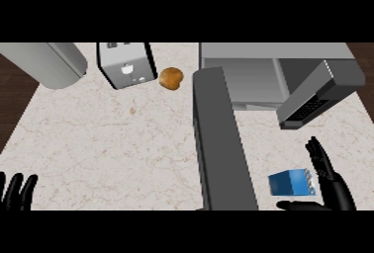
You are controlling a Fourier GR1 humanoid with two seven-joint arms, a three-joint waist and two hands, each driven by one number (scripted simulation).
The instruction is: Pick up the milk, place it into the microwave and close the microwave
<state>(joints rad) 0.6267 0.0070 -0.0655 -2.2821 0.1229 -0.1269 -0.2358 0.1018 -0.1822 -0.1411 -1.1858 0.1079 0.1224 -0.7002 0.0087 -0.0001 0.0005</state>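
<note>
The milk [291, 183] is a small blue carton standing on the counter at the lower right, just right of the open microwave door. My right hand [330, 185] is beside it on its right, fingers straight and pointing up, thumb stretched below the carton; it does not hold it. The microwave [248, 74] stands at the back right with its dark door [219, 143] swung wide open toward me. My left hand [18, 191] rests open at the lower left edge, fingers up.
A toaster [125, 64] and a brown potato-like lump [171, 78] sit at the back middle. A large grey cylinder [45, 63] stands at the back left. Dark floor shows beyond the marble counter [110, 143] on both sides.
</note>
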